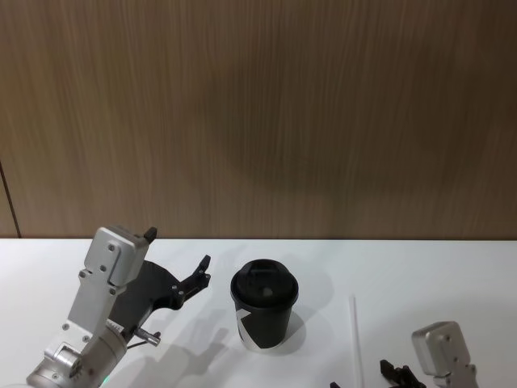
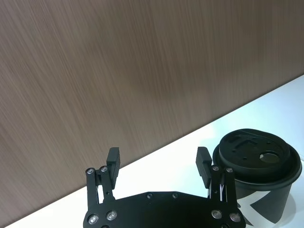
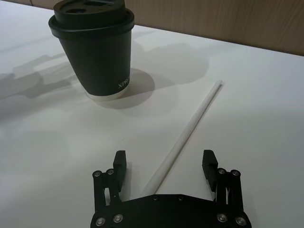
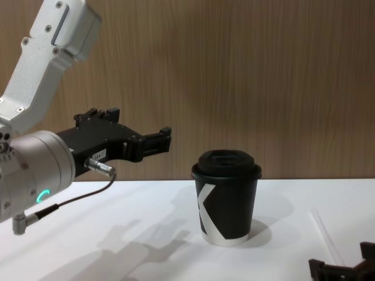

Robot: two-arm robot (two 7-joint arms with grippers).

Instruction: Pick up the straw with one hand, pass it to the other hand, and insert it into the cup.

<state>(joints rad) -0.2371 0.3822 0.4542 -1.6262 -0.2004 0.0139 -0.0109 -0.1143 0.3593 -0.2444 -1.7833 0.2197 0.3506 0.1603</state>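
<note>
A wood-grain wall (image 1: pixel 258 121) backs the white surface (image 1: pixel 436 271). The small black lidded paper cup (image 1: pixel 265 311) stands upright, bearing a large white K-like mark (image 4: pixel 206 202); its smaller print is unreadable. Right of it the thin white straw (image 3: pixel 194 118) lies flat, its near end between the wide-open, empty jaws of the right gripper (image 3: pixel 164 159). The left gripper (image 2: pixel 158 156) hovers left of the cup, jaws open, empty.

The cup (image 4: pixel 227 199) is seen upright on the white table (image 4: pixel 105 205), the left gripper (image 4: pixel 138 123) is held above the table to its left, fingers spread, and the straw (image 4: pixel 326 234) is laid flat just beyond the right gripper (image 4: pixel 343 259), whose tips are parted.
</note>
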